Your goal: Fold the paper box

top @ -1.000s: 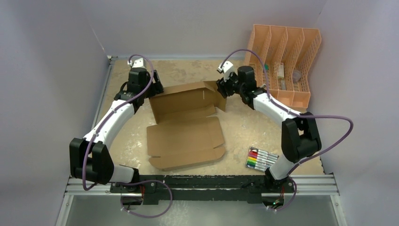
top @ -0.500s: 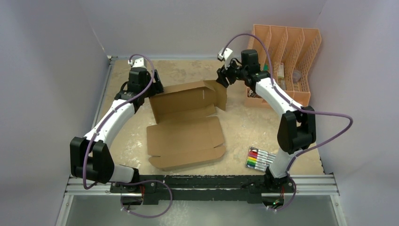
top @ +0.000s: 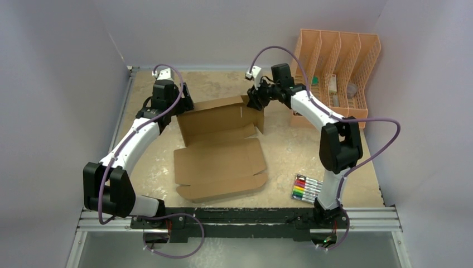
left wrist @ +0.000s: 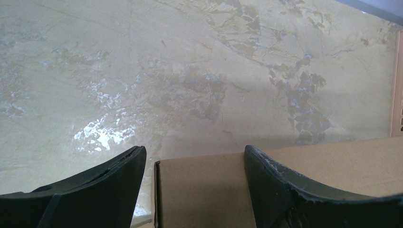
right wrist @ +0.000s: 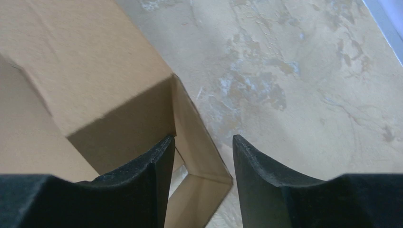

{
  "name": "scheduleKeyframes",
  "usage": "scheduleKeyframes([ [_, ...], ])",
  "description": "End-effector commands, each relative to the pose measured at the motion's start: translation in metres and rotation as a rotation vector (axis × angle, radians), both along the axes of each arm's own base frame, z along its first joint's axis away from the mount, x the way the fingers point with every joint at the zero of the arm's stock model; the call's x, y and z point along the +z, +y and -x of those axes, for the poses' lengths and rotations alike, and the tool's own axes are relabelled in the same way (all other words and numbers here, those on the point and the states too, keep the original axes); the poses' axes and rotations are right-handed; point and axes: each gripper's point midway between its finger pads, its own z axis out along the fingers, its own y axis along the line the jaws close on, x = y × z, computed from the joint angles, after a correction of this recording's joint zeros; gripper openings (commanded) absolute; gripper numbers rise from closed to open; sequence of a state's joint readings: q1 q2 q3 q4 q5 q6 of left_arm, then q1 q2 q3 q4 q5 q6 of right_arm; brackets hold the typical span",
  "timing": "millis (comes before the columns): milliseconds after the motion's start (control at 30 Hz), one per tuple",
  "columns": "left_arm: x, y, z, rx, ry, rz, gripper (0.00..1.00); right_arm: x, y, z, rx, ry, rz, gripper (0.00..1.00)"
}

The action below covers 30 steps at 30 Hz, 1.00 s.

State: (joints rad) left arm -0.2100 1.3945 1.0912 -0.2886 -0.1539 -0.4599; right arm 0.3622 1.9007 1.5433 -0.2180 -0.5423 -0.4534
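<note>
1. The paper box (top: 220, 151) is lying mid-table (top: 290, 151), its front half resting flat and its rear panel standing upright, so the folding is looking only partly done
2. The left gripper (left wrist: 195, 156) is hovering at the panel's left rear corner, jaws apart, with the cardboard edge sitting unpinched between them, likely to brace that wall
3. The right gripper (right wrist: 203, 140) is straddling the right side flap, jaws apart, one finger seeming to touch the cardboard, probably to swing the flap inward
4. Working opposite corners is presumably stopping the panel from tipping
</note>
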Motion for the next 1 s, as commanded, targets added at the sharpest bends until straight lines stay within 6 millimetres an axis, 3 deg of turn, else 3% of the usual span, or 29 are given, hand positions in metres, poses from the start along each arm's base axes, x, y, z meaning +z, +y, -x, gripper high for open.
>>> scheduleKeyframes([
  [0,-0.042,0.005,0.025,-0.029,0.161,-0.051,0.75,0.027,0.023,0.008,0.053,-0.036,-0.054,0.49],
  [200,-0.038,-0.001,0.027,-0.024,0.147,-0.006,0.75,0.018,0.025,0.014,-0.017,-0.011,-0.041,0.36],
  [533,-0.023,-0.014,0.028,0.013,0.075,0.141,0.74,0.016,0.017,0.025,-0.284,0.092,-0.058,0.15],
  [767,-0.02,-0.02,0.022,0.007,0.055,0.171,0.74,0.005,0.012,0.028,-0.398,0.129,-0.044,0.11],
  [967,0.026,0.022,0.005,0.093,-0.005,-0.08,0.74,-0.008,0.005,0.038,-0.372,0.134,0.005,0.1],
])
